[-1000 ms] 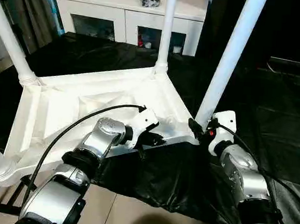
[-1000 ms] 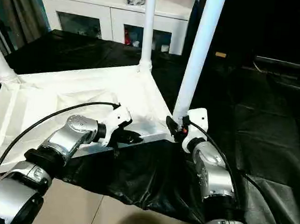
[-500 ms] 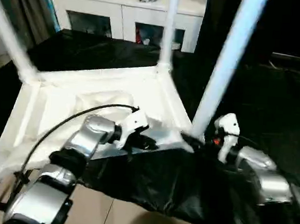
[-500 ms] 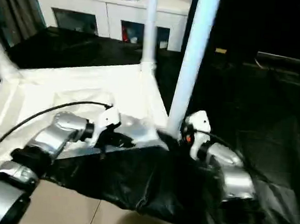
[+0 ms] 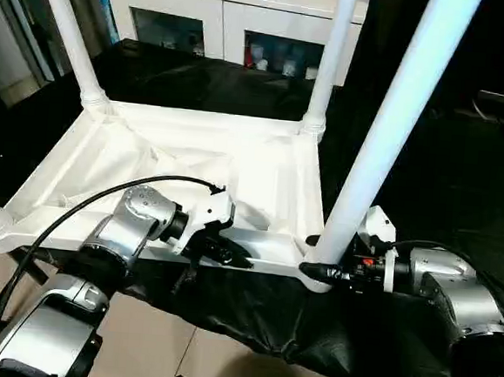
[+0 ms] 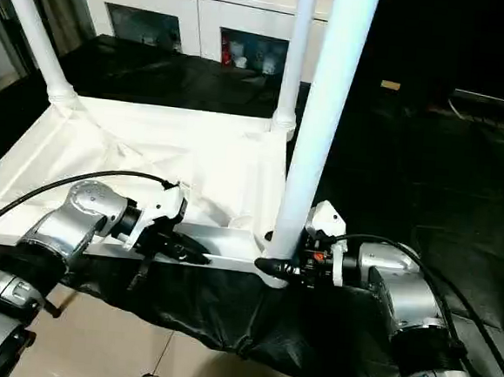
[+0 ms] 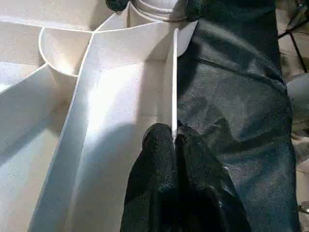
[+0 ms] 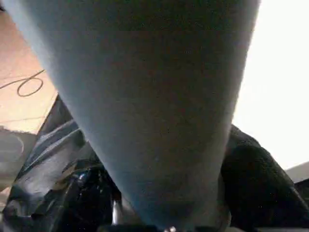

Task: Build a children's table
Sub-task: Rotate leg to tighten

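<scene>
Nearest me, my left gripper (image 7: 173, 145) is pinched together on the thin near side wall of the white plastic rectangular tabletop (image 5: 193, 162), one black finger (image 7: 157, 159) on each face of the wall. I see the tabletop lying upside down, ribbed underside up, on the black plastic sheet (image 5: 310, 333) that drapes over its support.

At the near right corner, my right gripper (image 5: 321, 257) has its black fingers either side of the base of the long white tubular leg (image 5: 387, 134) where that leg stands in its rounded socket. The fingers sit against the tube, clamped around it, as the right wrist view confirms.

Farther off, two more white legs (image 5: 332, 55) (image 5: 68, 30) stand upright in the far corner sockets.

Beyond the sheet stands a white cabinet with glass doors (image 5: 221, 20).
</scene>
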You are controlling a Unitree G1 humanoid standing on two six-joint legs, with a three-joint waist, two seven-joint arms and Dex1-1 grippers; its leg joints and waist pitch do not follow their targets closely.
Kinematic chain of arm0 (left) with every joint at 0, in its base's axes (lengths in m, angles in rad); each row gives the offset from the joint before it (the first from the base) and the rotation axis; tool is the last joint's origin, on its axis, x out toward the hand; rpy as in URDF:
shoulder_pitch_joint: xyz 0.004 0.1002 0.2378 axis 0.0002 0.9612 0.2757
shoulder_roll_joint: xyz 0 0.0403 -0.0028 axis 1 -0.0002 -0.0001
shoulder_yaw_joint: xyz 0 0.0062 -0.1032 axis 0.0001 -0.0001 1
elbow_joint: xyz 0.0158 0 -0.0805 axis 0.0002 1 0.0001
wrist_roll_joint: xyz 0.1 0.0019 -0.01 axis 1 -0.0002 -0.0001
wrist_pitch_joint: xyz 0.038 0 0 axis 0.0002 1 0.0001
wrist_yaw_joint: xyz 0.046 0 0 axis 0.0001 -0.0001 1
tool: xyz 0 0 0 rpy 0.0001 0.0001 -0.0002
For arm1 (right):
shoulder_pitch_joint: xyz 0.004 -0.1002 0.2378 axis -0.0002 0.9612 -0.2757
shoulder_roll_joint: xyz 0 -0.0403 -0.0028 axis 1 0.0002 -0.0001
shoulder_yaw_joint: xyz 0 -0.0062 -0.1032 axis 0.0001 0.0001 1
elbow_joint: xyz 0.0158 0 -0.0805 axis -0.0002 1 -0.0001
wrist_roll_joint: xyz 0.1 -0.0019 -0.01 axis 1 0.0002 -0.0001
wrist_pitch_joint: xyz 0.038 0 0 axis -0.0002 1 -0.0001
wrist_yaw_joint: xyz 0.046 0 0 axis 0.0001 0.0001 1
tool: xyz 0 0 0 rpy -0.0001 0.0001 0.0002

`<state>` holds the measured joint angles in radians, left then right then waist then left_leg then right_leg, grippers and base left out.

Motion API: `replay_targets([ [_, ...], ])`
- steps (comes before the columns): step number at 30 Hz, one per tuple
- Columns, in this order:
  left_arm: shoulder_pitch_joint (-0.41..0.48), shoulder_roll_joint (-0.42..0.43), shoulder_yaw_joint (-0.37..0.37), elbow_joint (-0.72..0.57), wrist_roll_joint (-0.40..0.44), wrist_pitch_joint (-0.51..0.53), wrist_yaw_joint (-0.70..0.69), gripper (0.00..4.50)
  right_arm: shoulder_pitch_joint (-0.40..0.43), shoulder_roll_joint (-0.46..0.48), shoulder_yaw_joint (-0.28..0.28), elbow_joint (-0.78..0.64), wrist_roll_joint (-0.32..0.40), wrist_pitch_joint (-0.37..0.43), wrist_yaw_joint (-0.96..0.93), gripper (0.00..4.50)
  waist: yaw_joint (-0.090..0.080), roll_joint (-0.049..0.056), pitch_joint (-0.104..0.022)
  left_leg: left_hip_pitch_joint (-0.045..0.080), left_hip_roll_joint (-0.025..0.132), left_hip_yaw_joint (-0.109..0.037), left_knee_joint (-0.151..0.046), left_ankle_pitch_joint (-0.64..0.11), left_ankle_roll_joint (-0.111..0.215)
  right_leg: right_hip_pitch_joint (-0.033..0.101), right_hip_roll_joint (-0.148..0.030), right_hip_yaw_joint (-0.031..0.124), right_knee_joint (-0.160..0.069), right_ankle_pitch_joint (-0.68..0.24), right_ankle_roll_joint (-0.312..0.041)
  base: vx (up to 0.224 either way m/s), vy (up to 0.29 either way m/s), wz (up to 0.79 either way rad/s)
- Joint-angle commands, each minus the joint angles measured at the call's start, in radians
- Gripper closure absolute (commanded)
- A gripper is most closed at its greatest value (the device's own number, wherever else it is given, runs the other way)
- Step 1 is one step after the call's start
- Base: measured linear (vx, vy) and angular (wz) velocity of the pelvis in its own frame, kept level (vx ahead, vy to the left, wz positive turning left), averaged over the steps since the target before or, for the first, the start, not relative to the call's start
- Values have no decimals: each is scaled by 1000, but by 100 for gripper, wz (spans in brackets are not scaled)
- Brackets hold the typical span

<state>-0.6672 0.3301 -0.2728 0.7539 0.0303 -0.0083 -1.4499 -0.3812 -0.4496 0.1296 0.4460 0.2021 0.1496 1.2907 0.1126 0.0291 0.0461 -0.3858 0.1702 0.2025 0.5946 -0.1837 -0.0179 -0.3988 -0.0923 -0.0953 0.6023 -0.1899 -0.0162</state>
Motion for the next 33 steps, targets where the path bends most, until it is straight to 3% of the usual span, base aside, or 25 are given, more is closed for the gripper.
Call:
replay_targets([
  [1, -11, -13, -1, -41, -39, -4, -20, 450, -10, 11, 51, 6, -4, 9, 38, 190, 2, -14, -63, 24, 79, -33, -71, -192, 61, 47, -85, 59, -66, -179, -241, 0, 0, 0],
  [5, -10, -14, 1, -39, -42, -1, -25, 450, -13, 15, 55, 9, 4, 6, 48, 198, 3, -16, -67, 20, 76, -31, -65, -143, 83, 51, -84, 58, -57, -96, -260, 0, 0, 0],
  [16, -17, -43, 18, -20, -40, 12, 43, 450, 42, 50, 26, -35, 25, 32, -9, 199, 5, -12, -67, 22, 78, -32, -65, -158, 79, 51, -83, 58, -60, -105, -260, 0, 0, 0],
  [19, -27, -75, 28, 4, -20, 22, 144, 450, 66, 102, -21, -29, 15, 24, -157, 200, 3, -13, -61, 24, 78, -32, -69, -192, 60, 45, -85, 59, -68, -168, -248, 0, 0, 0],
  [23, -31, -108, 34, 7, -16, 36, 202, 450, 74, 157, -51, -23, 0, 37, -289, 200, -4, -14, -53, 30, 75, -38, -77, -281, 10, 41, -90, 61, -88, -351, -196, 0, 0, 0],
  [24, -33, -159, 38, -1, -16, 58, 267, 450, 69, 240, -79, 0, -24, 31, -458, 200, -6, -14, -53, 29, 75, -39, -78, -287, 4, 41, -91, 60, -89, -368, -188, 0, 0, 0],
  [26, -36, -197, 38, -5, -16, 70, 313, 450, 60, 302, -93, 21, -37, 18, -570, 201, -19, -14, -49, 32, 73, -45, -84, -328, -27, 36, -92, 59, -98, -436, -163, 0, 0, 0],
  [29, -43, -244, 38, -1, -11, 75, 373, 450, 40, 385, -111, 55, -45, -1, -698, 201, -31, -11, -40, 49, 67, -47, -83, -409, -35, 23, -92, 57, -118, -559, -128, 0, 0, 0],
  [31, -47, -267, 33, 0, -4, 74, 403, 450, 20, 431, -128, 82, -54, -13, -784, 202, -34, -11, -39, 50, 66, -51, -84, -421, -37, 24, -95, 56, -122, -596, -113, 0, 0, 0],
  [32, -47, -283, 30, -3, -2, 78, 425, 450, 4, 470, -141, 97, -44, -5, -834, 202, -36, -7, -41, 50, 69, -53, -89, -424, -41, 26, -92, 57, -123, -590, -99, 0, 0, 0],
  [33, -45, -286, 25, -8, 3, 79, 433, 450, 1, 487, -137, 91, -44, -9, -843, 202, -37, -11, -44, 50, 70, -53, -93, -413, -38, 28, -90, 58, -122, -550, -104, 0, 0, 0],
])
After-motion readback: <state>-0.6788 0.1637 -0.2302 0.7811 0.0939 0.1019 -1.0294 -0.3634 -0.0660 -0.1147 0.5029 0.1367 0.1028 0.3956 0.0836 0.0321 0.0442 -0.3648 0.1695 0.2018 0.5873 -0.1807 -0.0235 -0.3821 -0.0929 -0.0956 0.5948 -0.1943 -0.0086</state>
